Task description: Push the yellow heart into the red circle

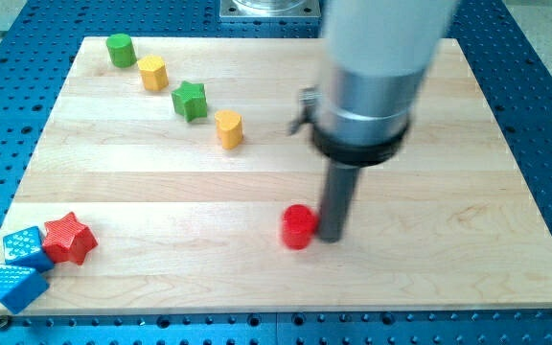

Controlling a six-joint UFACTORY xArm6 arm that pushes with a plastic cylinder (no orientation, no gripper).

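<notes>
The yellow heart [228, 128] lies in the upper middle of the wooden board, to the view's right of the green star [190, 100]. The red circle [298, 227] lies lower, near the board's middle bottom. My tip [332, 237] rests on the board right beside the red circle, at its right side, touching or almost touching it. The yellow heart is well up and to the left of my tip, about a hand's width away.
A green circle [119, 49] and a yellow hexagon [152, 72] lie at the upper left. A red star [69, 239] and two blue blocks [23, 245] [18, 286] sit at the lower left corner. The arm's thick body [377, 67] hangs over the board's upper right.
</notes>
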